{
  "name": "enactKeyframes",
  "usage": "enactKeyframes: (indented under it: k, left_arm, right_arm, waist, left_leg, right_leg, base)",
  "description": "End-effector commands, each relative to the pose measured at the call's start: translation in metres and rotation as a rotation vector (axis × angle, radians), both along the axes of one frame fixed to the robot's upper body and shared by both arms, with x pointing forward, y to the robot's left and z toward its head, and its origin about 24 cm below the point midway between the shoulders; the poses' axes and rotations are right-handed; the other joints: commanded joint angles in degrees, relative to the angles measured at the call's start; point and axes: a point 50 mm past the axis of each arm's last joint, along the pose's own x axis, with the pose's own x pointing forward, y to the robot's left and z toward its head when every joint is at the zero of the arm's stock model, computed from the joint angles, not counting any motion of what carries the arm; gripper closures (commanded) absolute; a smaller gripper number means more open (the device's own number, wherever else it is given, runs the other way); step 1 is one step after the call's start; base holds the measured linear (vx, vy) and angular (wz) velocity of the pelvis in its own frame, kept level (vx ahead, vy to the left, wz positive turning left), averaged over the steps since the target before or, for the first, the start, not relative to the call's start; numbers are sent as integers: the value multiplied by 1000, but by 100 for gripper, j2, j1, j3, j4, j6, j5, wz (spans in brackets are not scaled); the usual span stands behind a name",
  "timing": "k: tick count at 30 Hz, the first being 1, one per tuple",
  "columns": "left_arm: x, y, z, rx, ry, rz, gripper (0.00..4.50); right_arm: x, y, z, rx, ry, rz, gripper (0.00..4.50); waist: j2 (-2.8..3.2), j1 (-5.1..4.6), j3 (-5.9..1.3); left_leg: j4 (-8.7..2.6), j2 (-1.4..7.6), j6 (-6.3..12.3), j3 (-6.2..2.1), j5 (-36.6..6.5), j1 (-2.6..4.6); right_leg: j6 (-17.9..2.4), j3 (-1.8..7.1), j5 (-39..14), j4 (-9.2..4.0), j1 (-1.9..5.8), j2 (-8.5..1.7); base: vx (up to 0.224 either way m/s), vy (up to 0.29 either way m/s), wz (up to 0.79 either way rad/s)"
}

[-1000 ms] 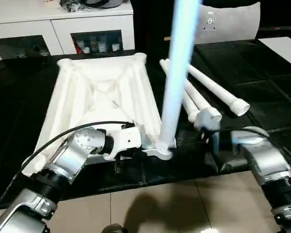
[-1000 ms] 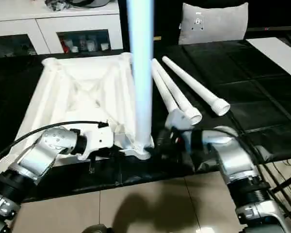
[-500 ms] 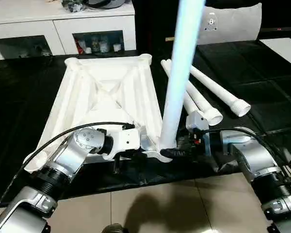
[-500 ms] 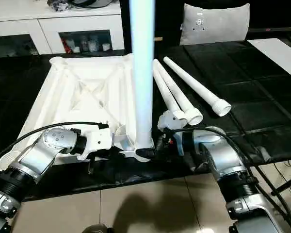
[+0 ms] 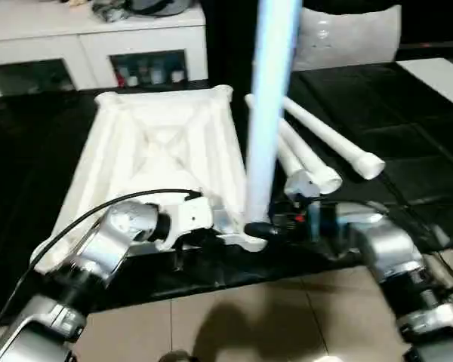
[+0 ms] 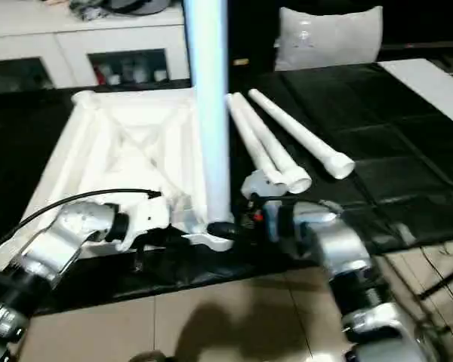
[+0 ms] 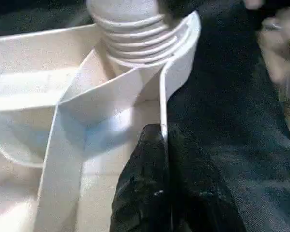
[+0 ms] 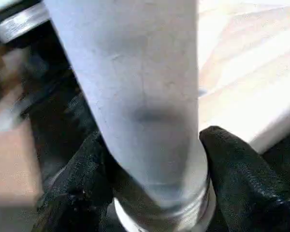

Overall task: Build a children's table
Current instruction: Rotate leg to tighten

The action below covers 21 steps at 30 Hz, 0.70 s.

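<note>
The left gripper [image 7: 164, 183] pinches the white ribbed plastic tabletop's [image 5: 158, 143] five-o'clock corner rim while the right gripper [image 8: 154, 169] apparently clasps the upright white tubular leg [image 5: 270, 113]; next, screwing it home.

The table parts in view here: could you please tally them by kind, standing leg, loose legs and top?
Table top: 1
Leg standing upright in the top's near corner socket: 1
Legs lying loose on the black mat: 3
Total: 5 parts
</note>
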Motion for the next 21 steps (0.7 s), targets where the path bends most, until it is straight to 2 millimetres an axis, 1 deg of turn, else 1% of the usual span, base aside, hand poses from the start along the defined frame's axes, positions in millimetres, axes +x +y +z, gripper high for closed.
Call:
enactKeyframes:
  k: [1, 2, 3, 4, 5, 6, 7, 8, 9, 10, 11, 12, 13, 14, 15, 16, 17, 18, 19, 20, 21]
  left_arm:
    - [-7, -21, -15, -8, 39, 74, 450]
    - [-7, -22, -14, -12, 38, 90, 450]
    - [-4, -27, -12, -29, 29, 163, 450]
    - [-3, -30, -11, -39, 23, 203, 450]
    - [-3, -30, -11, -39, 23, 203, 450]
    - [-1, -33, -9, -46, 16, 239, 450]
    - [2, -38, -6, -50, -6, 288, 450]
    - [4, -43, -2, -54, -26, 324, 450]
    - [4, -43, -2, -54, -26, 324, 450]
    - [5, -46, -1, -59, -37, 337, 450]
    - [6, -50, 2, -64, -43, 345, 450]
    - [6, -51, 2, -64, -44, 345, 450]
    - [6, -53, 3, -58, -53, 347, 450]
    - [6, -54, 4, -50, -60, 346, 450]
    - [7, -54, 6, -41, -71, 344, 450]
    - [7, -53, 7, -29, -83, 340, 450]
    - [7, -52, 8, -20, -88, 336, 450]
    - [7, -51, 8, -15, -90, 334, 450]
    - [7, -49, 7, -3, -94, 328, 450]
    - [7, -47, 7, 4, -96, 325, 450]
    - [7, -45, 7, 12, -100, 316, 450]
  right_arm:
    - [9, 29, 2, 15, 2, -102, 200]
    - [10, 31, 1, 17, 6, -124, 200]
    - [17, 38, 0, 26, 34, -226, 200]
    - [21, 42, -2, 27, 58, -280, 201]
    - [21, 42, -2, 27, 58, -280, 201]
    - [23, 45, -3, 13, 66, -315, 201]
    - [27, 48, -5, -4, 72, -375, 201]
    - [29, 50, -6, -23, 67, -411, 201]
    - [29, 50, -6, -23, 67, -411, 201]
    - [29, 50, -6, -26, 62, -410, 201]
    - [29, 50, -6, -19, 59, -409, 201]
    - [29, 50, -6, -14, 59, -409, 166]
    - [30, 50, -5, 8, 66, -415, 145]
    - [30, 48, -4, 23, 64, -417, 131]
    - [30, 45, -2, 30, 54, -420, 129]
    - [29, 42, -1, 33, 39, -424, 123]
    - [29, 40, -1, 34, 34, -426, 111]
    - [29, 40, -1, 34, 32, -427, 111]
    - [29, 36, 0, 37, 16, -423, 89]
    - [29, 34, 0, 38, 5, -420, 84]
    - [27, 31, 1, 45, -4, -413, 84]
  waist:
    - [-44, -25, -242]
    - [-28, -52, -231]
    - [-62, -113, -203]
    - [-43, -140, -202]
    - [-50, -178, -214]
    - [-58, -185, -232]
    - [-63, -190, -239]
    - [-112, -199, -239]
    - [-72, -175, -250]
    - [-75, -163, -266]
    - [-85, -146, -266]
    - [-114, -129, -284]
    - [-101, -112, -304]
    - [-99, -105, -304]
    - [-93, -94, -306]
    - [-94, -86, -310]
    - [-69, -65, -324]
    - [-72, -59, -329]
    - [-71, -46, -335]
    - [-71, -40, -339]
    - [-2, -22, -351]
  left_leg:
    - [-429, 290, 120, -95, -1224, 54]
    - [-431, 291, 74, -97, -1365, 74]
    - [-458, 285, 10, -111, -1560, 76]
    - [-469, 294, -44, -124, -1668, 101]
    - [-457, 284, -66, -135, -1736, 121]
    - [-465, 299, -35, -135, -1625, 94]
    - [-466, 306, -4, -124, -1497, 97]
    - [-468, 309, 11, -110, -1465, 99]
    - [-455, 301, 29, -110, -1402, 106]
    - [-438, 293, 61, -98, -1305, 100]
    - [-431, 297, 131, -88, -1119, 73]
    - [-421, 299, 204, -83, -935, 69]
    - [-408, 295, 280, -82, -736, 51]
    - [-407, 298, 310, -81, -676, 52]
    - [-400, 301, 355, -83, -610, 46]
    - [-398, 304, 370, -84, -584, 47]
    - [-393, 314, 386, -88, -548, 49]
    - [-389, 310, 389, -89, -522, 44]
    - [-383, 305, 403, -86, -504, 43]
    - [-378, 310, 413, -84, -491, 47]
    - [-365, 309, 427, -92, -429, 40]
  right_leg:
    - [-1105, 337, -1461, -616, 256, -560]
    - [-1059, 336, -1712, -632, 244, -562]
    - [-953, 334, -2136, -659, 241, -557]
    - [-945, 338, -2261, -658, 220, -556]
    - [-904, 349, -2372, -688, 215, -571]
    - [-899, 369, -2153, -681, 236, -568]
    - [-972, 376, -1830, -648, 216, -542]
    - [-1002, 377, -1728, -647, 213, -535]
    - [-1049, 377, -1600, -640, 218, -547]
    - [-1061, 385, -1436, -639, 231, -552]
    - [-1089, 392, -1096, -621, 247, -548]
    - [-1123, 383, -784, -582, 264, -540]
    - [-1154, 377, -482, -555, 284, -542]
    - [-1176, 374, -367, -547, 282, -541]
    - [-1201, 367, -215, -539, 290, -540]
    - [-1211, 366, -158, -532, 291, -543]
    - [-1243, 362, 31, -511, 291, -537]
    - [-1256, 361, 110, -501, 295, -535]
    - [-1273, 359, 213, -489, 296, -535]
    - [-1285, 361, 269, -484, 293, -538]
    - [-1298, 355, 404, -462, 292, -540]
  base:
    - [0, 0, 0]
    - [0, 0, 0]
    - [0, 0, 0]
    - [0, 0, 0]
    - [0, 0, 0]
    - [0, 0, 0]
    - [0, 0, 0]
    - [0, 0, 0]
    - [0, 0, 0]
    - [0, 0, 0]
    - [0, 0, 0]
    - [0, 0, 0]
    - [0, 0, 0]
    - [0, 0, 0]
    - [0, 0, 0]
    - [0, 0, 0]
    - [0, 0, 0]
    - [0, 0, 0]
    - [0, 0, 0]
    - [0, 0, 0]
    - [0, 0, 0]
